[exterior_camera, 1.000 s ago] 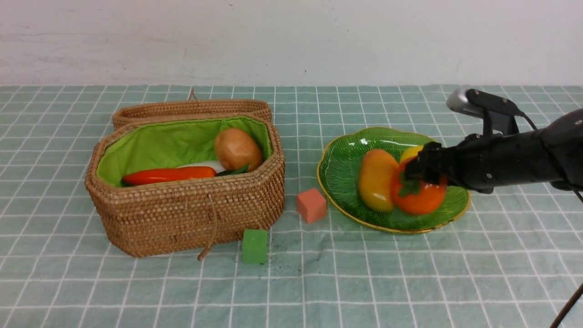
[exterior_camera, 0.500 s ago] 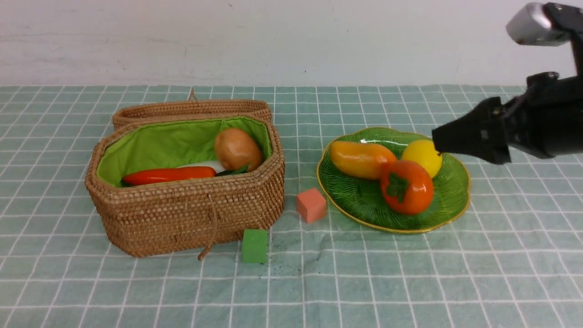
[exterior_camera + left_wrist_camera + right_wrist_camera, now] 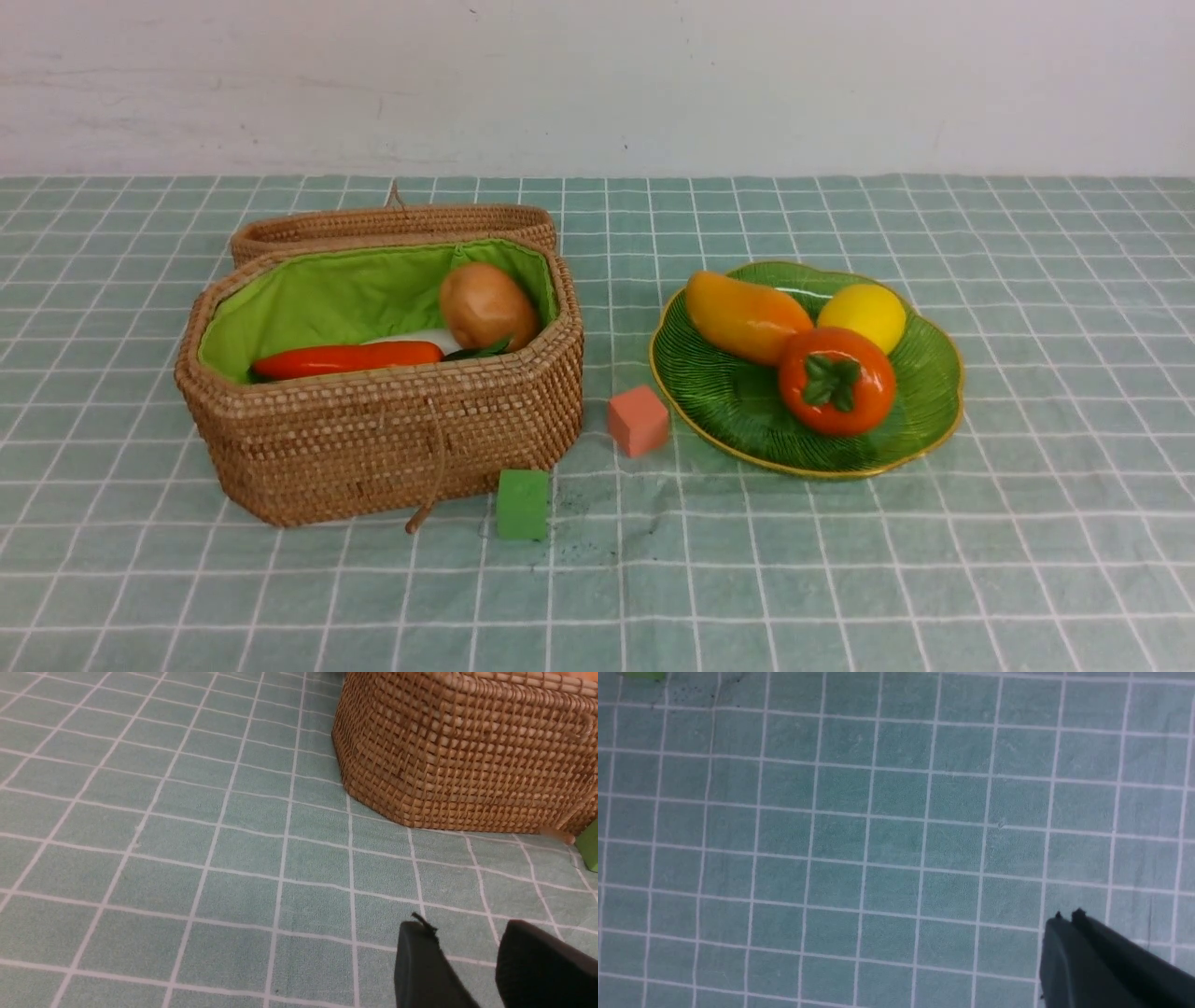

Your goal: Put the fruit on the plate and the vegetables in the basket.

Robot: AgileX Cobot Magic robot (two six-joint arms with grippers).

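Bright, even light; soft shadows, sharp focus throughout.

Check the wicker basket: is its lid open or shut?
Open. The basket shows its green lining, red chili pepper and potato from above, with the lid lying behind it.

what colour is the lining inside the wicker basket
Bright green lining, seen best in the front view.
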